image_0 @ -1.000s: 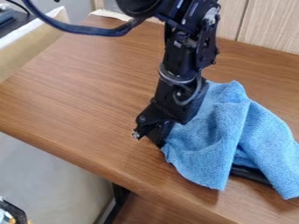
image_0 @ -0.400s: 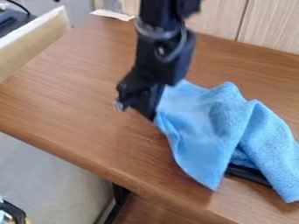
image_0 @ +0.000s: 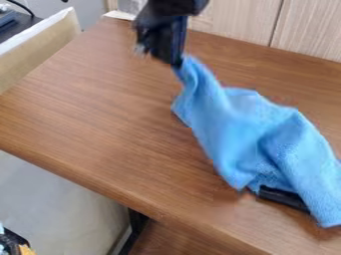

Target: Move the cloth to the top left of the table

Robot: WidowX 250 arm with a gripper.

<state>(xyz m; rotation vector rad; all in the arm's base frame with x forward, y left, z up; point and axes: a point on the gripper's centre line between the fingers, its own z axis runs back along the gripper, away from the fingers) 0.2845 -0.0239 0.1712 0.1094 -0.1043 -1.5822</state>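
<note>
Blue cloth [image_0: 243, 127], gripped and part raised, not delivered.
Black gripper [image_0: 174, 61] pinches its upper corner; the bulk lies right of centre on the table [image_0: 86, 109]. Remaining: release. Likely hindrance: black object [image_0: 283, 197] under the lower end, which may snag or drag.

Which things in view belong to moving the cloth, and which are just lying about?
Part of the job:
blue cloth, one end raised
gripper, at that raised end
wooden table

Lying about:
black object, partly under the cloth
black-and-orange object, bottom left of the view
</note>
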